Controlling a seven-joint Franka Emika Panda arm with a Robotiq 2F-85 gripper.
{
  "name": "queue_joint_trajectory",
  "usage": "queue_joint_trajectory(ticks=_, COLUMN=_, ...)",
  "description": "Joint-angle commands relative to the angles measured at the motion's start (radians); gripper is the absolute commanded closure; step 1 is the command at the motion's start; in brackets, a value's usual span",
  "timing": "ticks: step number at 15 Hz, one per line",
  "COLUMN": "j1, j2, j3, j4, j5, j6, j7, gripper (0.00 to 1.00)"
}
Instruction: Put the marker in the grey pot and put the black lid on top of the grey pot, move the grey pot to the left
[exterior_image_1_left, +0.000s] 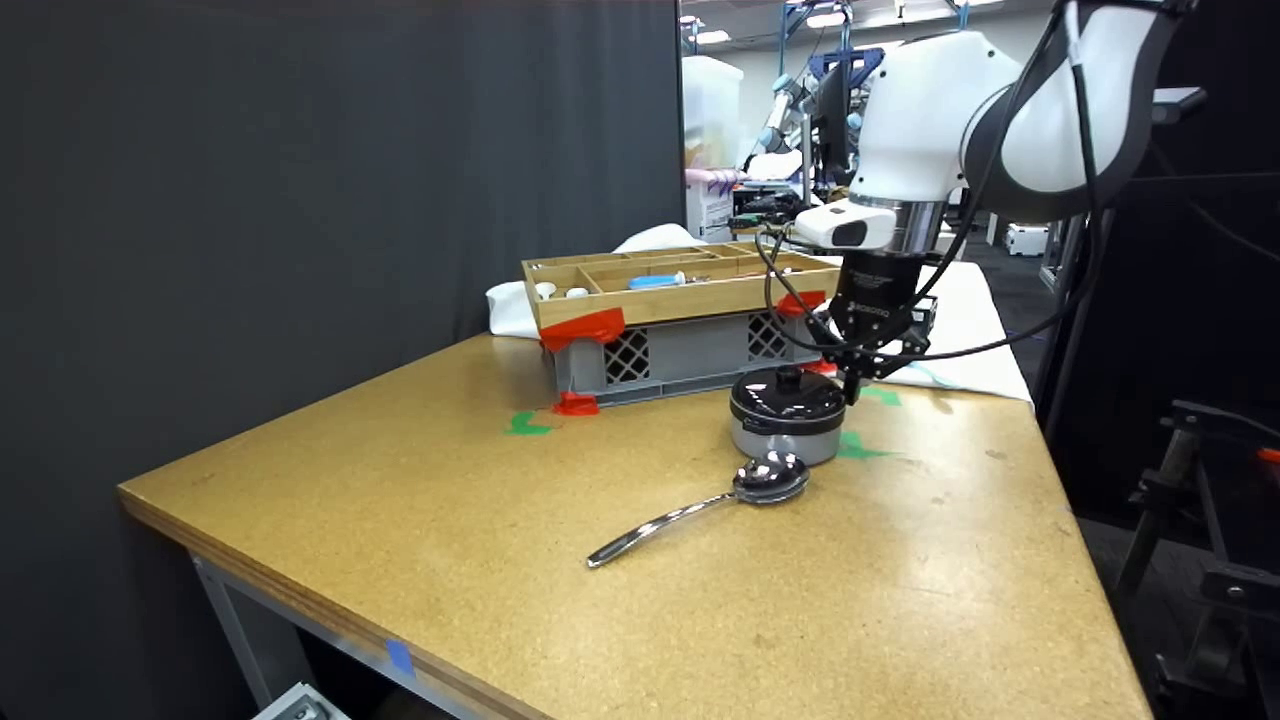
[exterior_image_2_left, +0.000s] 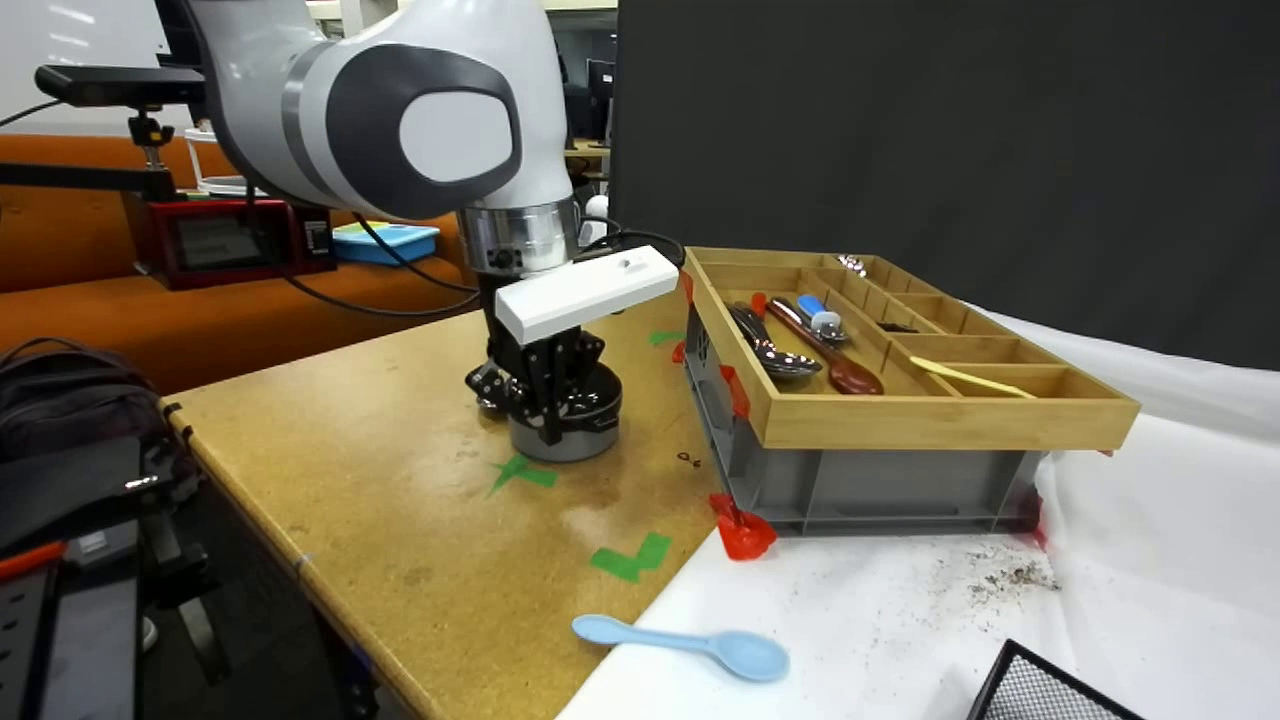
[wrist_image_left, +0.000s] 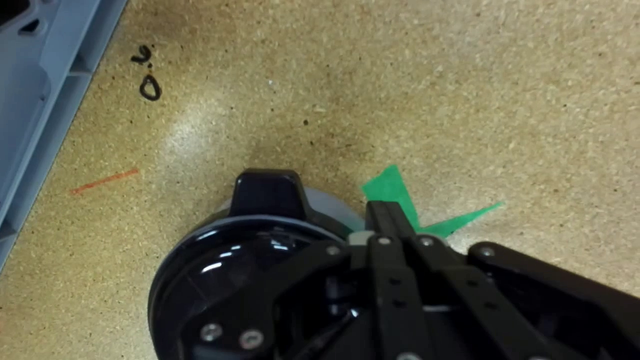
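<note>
The grey pot stands upright on the tan tabletop, near the slatted grey crate with red tape at its corners. The pot is round and low, its side smooth and plain, showing as a pale grey band under the black lid. The lid sits level on top, glossy and gently domed, with a small dark knob at its centre and a black rim around the edge. In the wrist view pale streaks of reflected light cross the lid, and a blunt dark tab juts out past its edge; a sliver of the pot's grey wall shows beside it.

The gripper points down just beside the pot, its jaws drawn together, finger against finger. In an exterior view the gripper's black linkage covers part of the pot and lid; whether the fingertips touch the pot's side is hard to tell from these angles.

A shiny metal spoon lies by the pot, bowl end nearest, its handle running away across the tabletop. Green tape is stuck down close to the pot and the fingertips. A wooden tray with divided compartments rests on the crate.
</note>
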Motion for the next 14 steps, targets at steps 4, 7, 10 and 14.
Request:
queue_joint_trajectory(ticks=4, j1=0.017, j2=-0.085, j3=-0.047, j4=-0.012, j5=-0.005, j6=-0.166, j7=0.105, gripper=1.00)
queue_joint_trajectory(ticks=7, j1=0.018, j2=-0.184, j3=-0.062, j4=-0.037, j5=0.000, j6=-0.275, j7=0.164, gripper=1.00)
queue_joint_trajectory(ticks=10, j1=0.012, j2=-0.285, j3=-0.059, j4=-0.050, j5=0.030, j6=-0.383, j7=0.193, gripper=0.74)
queue_joint_trajectory(ticks=14, j1=0.016, j2=-0.412, j3=-0.075, j4=-0.051, j5=0.058, j6=-0.512, j7=0.214, gripper=0.53)
